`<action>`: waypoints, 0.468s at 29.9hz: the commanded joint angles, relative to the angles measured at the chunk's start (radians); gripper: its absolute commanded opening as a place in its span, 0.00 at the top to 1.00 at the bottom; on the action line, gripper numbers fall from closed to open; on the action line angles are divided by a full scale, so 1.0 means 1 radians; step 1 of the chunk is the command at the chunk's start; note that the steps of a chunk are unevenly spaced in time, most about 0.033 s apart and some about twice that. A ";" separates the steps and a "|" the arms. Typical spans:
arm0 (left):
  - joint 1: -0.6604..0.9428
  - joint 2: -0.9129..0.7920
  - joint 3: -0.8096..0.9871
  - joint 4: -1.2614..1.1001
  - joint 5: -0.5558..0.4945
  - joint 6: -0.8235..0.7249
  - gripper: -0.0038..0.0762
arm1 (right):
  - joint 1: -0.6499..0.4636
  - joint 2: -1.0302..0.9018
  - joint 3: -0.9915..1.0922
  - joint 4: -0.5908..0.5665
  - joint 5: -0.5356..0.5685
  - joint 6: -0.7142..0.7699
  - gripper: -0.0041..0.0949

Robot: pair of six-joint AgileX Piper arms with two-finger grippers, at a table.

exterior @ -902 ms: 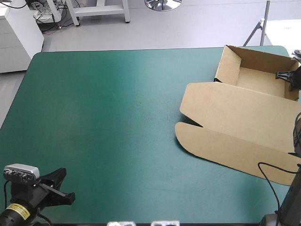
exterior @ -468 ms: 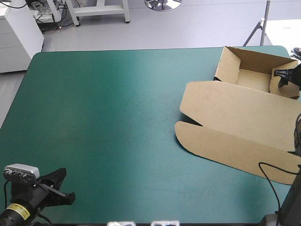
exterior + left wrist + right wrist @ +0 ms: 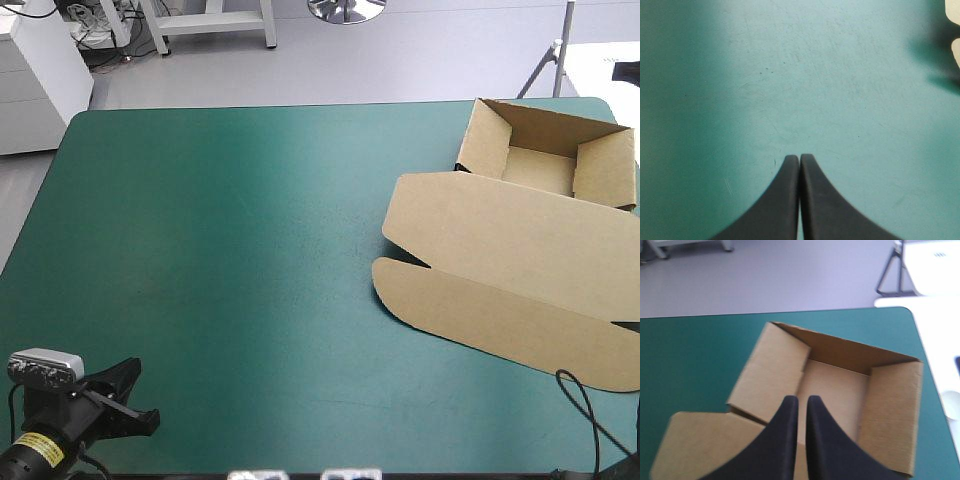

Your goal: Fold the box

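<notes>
Brown cardboard box (image 3: 510, 250), open tray with flat lid: lying at the high view's right side. Right gripper (image 3: 801, 399): hovering above the tray, black fingers pressing nearly together, grasping nothing. Left gripper (image 3: 800, 156): fingers clenching together over the teal-green cover (image 3: 740, 75), well apart from the box.

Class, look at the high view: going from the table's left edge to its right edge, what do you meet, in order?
left tool → bare stretch of the teal-green cover → brown box, its lid lying flat and its tray open
</notes>
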 commanded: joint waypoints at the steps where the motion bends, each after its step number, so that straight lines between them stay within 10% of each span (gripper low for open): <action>1: -0.003 0.013 -0.025 -0.008 -0.054 -0.012 0.96 | 0.046 -0.189 0.118 0.093 -0.003 -0.074 0.96; 14: -0.003 0.013 -0.025 -0.049 -0.054 -0.012 0.96 | 0.185 -0.935 1.146 0.232 -0.501 -0.390 0.96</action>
